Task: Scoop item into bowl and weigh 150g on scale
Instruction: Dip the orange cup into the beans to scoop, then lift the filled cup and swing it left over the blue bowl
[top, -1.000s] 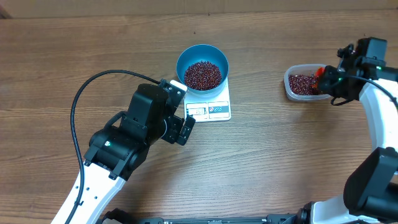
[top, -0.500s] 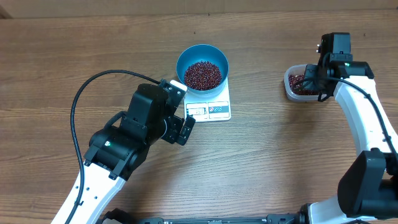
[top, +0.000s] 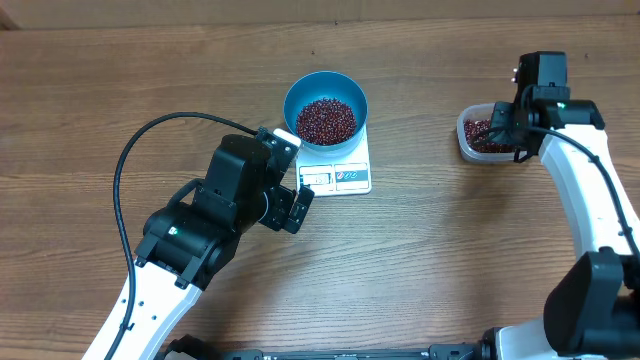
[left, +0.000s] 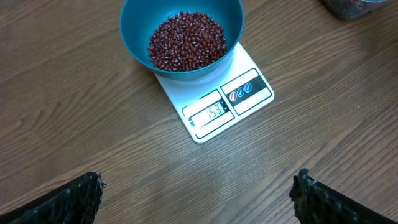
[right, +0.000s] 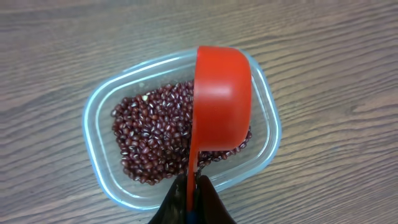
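At right of table (top: 450, 260), over tub (right: 93, 118): red scoop (right: 222, 93) pinched by handle (right: 190, 165) in pressed-together right gripper (right: 191, 199), cup on its side above beans (right: 149, 140) in tub. Scoop's long axis set across tub's short side, pointing away from gripper. Bowl (top: 293, 100) seated on scale (top: 345, 178), well apart to right gripper's left, second bean heap inside. Display (left: 214, 112) seems just over target, digits small. Left gripper (left: 196, 180) spread wide, empty, nearer bowl, scale just ahead. Counted: one bowl, one scale, one tub, one scoop, two bean heaps.
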